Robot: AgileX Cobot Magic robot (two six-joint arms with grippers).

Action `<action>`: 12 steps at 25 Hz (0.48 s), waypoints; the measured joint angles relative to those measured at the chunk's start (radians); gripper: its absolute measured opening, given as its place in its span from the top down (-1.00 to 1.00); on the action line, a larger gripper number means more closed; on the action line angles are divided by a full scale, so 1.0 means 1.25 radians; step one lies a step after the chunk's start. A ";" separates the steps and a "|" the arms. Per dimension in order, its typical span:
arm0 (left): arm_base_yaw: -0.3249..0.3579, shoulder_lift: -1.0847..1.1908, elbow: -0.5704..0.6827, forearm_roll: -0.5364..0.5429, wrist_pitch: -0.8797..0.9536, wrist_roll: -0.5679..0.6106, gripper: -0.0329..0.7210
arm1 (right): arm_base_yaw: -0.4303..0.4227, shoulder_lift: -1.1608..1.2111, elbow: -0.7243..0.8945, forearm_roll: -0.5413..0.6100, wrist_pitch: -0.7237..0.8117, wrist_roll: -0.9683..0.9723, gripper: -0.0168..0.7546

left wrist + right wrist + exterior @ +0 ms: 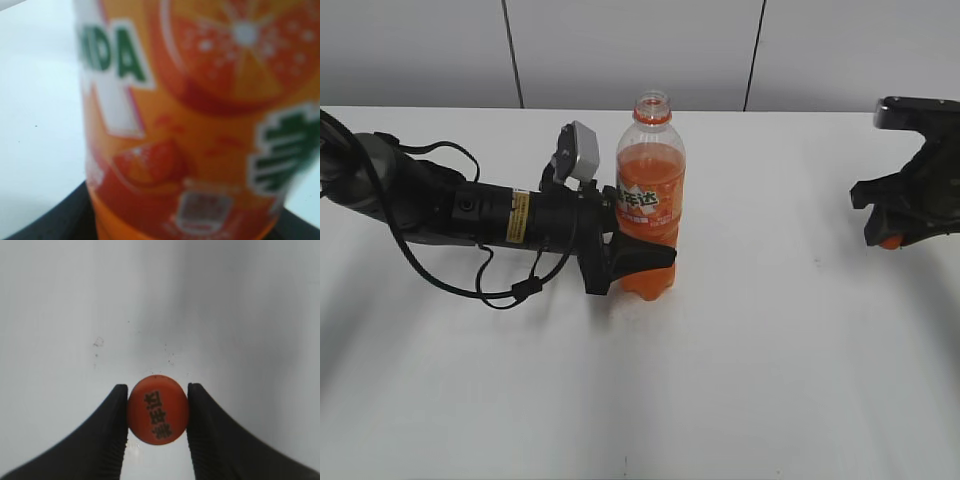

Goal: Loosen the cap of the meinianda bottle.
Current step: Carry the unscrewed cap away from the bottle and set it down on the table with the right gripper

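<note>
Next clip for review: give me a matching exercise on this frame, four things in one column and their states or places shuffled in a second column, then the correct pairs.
Things
1. cap
2. meinianda bottle
3. left gripper
4. table

States or places
A. white surface, bare in the foreground
B. pinched between the right gripper's two black fingers, away from the bottle
C. standing upright with an open neck
D. closed around the bottle's lower body from the side

Pairs: 1-B, 2-C, 3-D, 4-A
</note>
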 joint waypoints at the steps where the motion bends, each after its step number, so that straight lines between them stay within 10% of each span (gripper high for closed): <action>1: 0.000 0.000 0.000 0.000 0.000 0.000 -0.17 | 0.000 0.009 0.000 0.000 -0.002 0.001 0.25; 12: 0.000 0.000 0.000 0.000 0.000 0.000 -0.17 | -0.001 0.067 0.002 0.000 -0.005 0.003 0.25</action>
